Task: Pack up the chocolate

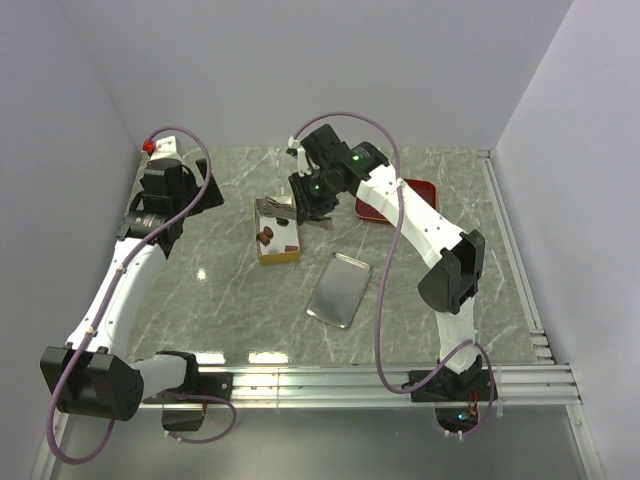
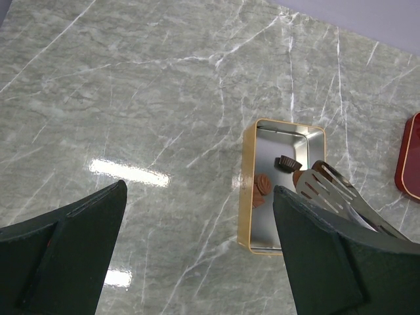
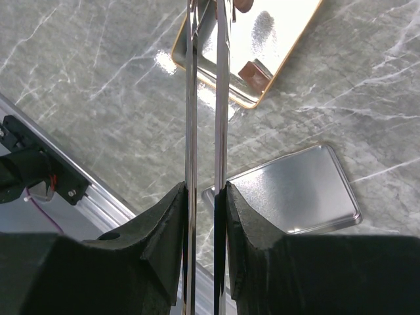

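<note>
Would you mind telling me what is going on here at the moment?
The right tool grips metal tongs, their tips over the open gold tin, where a few chocolates already lie. The left tool hangs open over the table, holding nothing. The lid lies beside the tin.

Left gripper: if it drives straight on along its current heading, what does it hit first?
Likely bare marble tabletop, ahead of the left gripper. The gold tin sits just right of that line in the wrist view; depth unclear.
</note>
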You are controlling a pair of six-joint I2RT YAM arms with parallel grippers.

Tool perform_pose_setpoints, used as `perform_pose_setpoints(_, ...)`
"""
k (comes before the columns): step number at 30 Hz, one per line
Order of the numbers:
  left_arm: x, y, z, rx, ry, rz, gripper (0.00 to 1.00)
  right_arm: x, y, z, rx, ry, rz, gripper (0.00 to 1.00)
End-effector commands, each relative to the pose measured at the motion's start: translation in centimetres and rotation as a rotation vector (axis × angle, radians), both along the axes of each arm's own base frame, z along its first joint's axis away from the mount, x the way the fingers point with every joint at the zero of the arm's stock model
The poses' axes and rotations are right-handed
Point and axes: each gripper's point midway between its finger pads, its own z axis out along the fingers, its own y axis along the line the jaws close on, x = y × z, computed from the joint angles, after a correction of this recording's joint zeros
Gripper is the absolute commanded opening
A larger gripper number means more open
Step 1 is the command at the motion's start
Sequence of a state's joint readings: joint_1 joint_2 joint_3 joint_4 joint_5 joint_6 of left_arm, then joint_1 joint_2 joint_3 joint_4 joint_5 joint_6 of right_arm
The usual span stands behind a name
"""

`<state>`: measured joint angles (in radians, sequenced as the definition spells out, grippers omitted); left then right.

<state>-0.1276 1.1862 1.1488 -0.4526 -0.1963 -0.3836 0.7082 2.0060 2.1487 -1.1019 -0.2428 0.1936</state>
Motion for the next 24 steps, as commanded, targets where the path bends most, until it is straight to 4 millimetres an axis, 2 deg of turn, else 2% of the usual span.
perform_pose_setpoints(1, 0.02, -0.03, 1.64, -0.015, -0.060, -0.001, 0.99, 0.23, 0.28, 2.13, 0.035, -0.040, -0.005, 0.33)
perform_pose_setpoints(5, 0.05, -0.03, 1.74, -0.015, -0.063, -0.001, 1.00, 0.24, 0.29, 1.95, 0.030, -0.034, -0.005, 0.39)
perform_pose_setpoints(20, 0.12, 0.01, 1.72, -0.014, -0.060, 0.001, 0.99, 0.25, 0.40, 1.75, 0.029, -0.031, 0.004, 0.43)
perform_pose_setpoints(24, 0.13, 0.02, 1.71, -0.012, -0.058, 0.001, 1.00, 0.84, 0.01, 2.04, 0.023, -0.053, -0.016, 0.43)
